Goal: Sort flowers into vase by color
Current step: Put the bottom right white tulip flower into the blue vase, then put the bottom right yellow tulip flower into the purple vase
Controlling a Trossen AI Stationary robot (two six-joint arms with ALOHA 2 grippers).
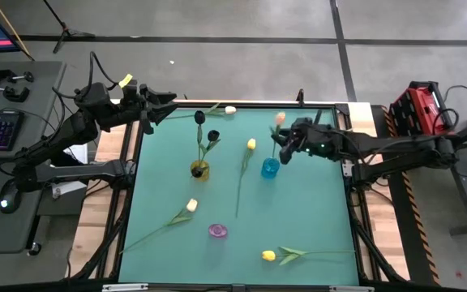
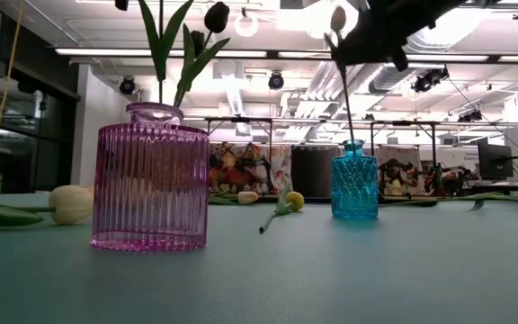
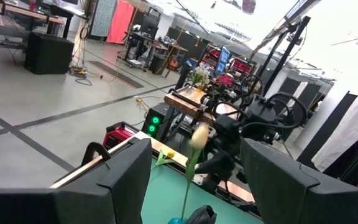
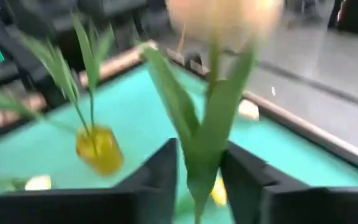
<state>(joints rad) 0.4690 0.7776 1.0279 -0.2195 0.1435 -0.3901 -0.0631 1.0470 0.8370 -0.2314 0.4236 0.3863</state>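
Note:
A cream-peach tulip (image 1: 280, 119) stands in the blue vase (image 1: 270, 168), its stem (image 2: 344, 99) slanting up out of the neck. My right gripper (image 1: 283, 147) is at the stem above the vase, open, one finger on either side of stem and leaves (image 4: 201, 168). Three black tulips (image 1: 213, 135) stand in the yellow vase (image 1: 199, 170). The purple vase (image 1: 217, 230) stands nearer. Loose on the mat lie a yellow tulip (image 1: 251, 144), a cream one (image 1: 191, 205), another yellow one (image 1: 268, 255) and a cream one (image 1: 230, 109). My left gripper (image 1: 169, 107) waits open at the far left corner. My right gripper has its fingers (image 4: 160, 177) level on either side of the tulip's stem and leaves, coming from the table's right. The leaves fill most of the gap; I cannot tell whether the fingers touch them. The stem's lower end sits in the blue vase.
The mat's raised rim (image 1: 242, 105) runs along the far edge. In the low view the purple vase (image 2: 151, 175) stands in front of the yellow one and hides it. A red box (image 1: 420, 109) sits off the table at the right.

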